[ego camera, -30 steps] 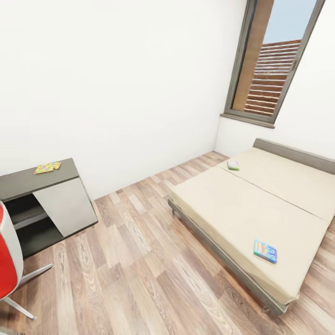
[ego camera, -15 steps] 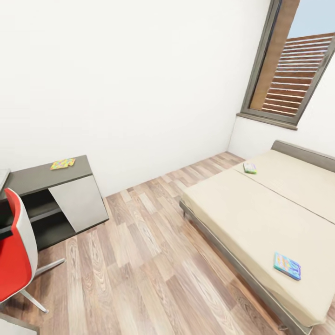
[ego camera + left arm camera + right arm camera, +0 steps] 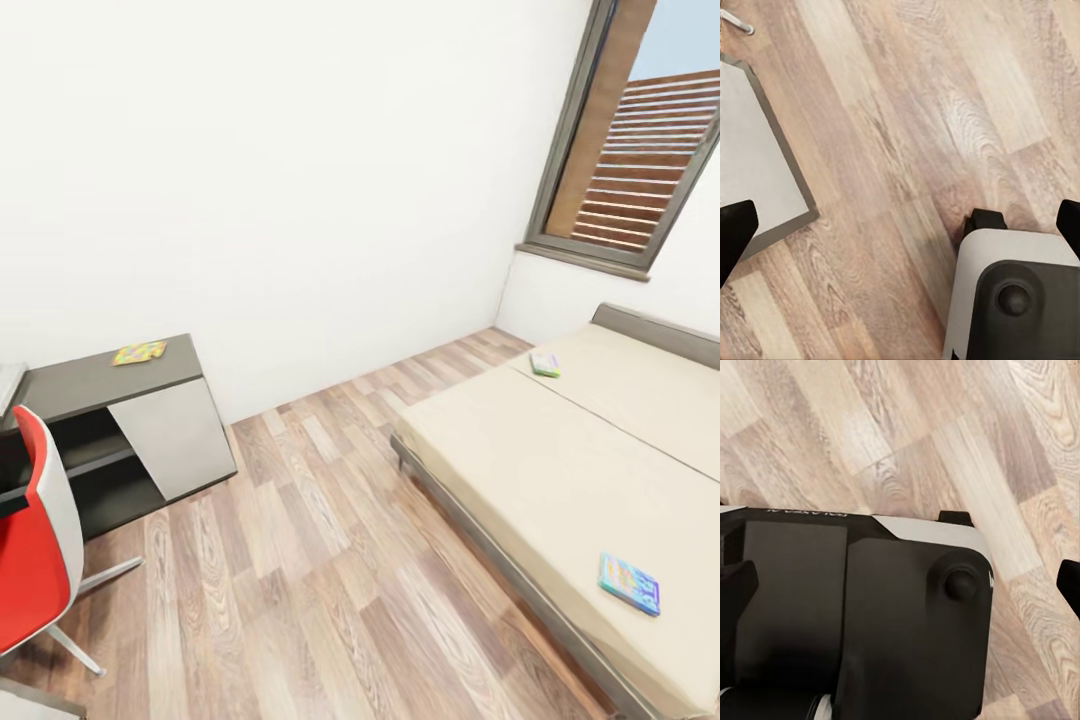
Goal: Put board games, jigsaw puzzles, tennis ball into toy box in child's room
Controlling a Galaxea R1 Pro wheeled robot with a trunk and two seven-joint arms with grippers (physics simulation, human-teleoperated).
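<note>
Two board games lie on the cream bed (image 3: 540, 470): a blue one (image 3: 629, 583) near its front edge and a green-white one (image 3: 545, 364) near the head end. One multicoloured jigsaw puzzle (image 3: 139, 351) rests on the table's low dark grey unit (image 3: 80, 382). The toy box and the tennis ball are out of view. My left gripper (image 3: 900, 225) hangs open over the plank floor, holding nothing. My right gripper (image 3: 904, 585) is open too, above my own dark base (image 3: 870, 607).
A red-and-white swivel chair (image 3: 30, 545) stands at the left by the table. A wide strip of wood floor (image 3: 320, 560) runs between the dark unit and the bed. A window (image 3: 640, 140) sits above the bed's head. A pale grey-edged panel (image 3: 754, 165) lies below the left gripper.
The whole picture has shifted right, so the camera has turned left. The chair now shows more and the bed sits further right. The games and the puzzle have not moved.
</note>
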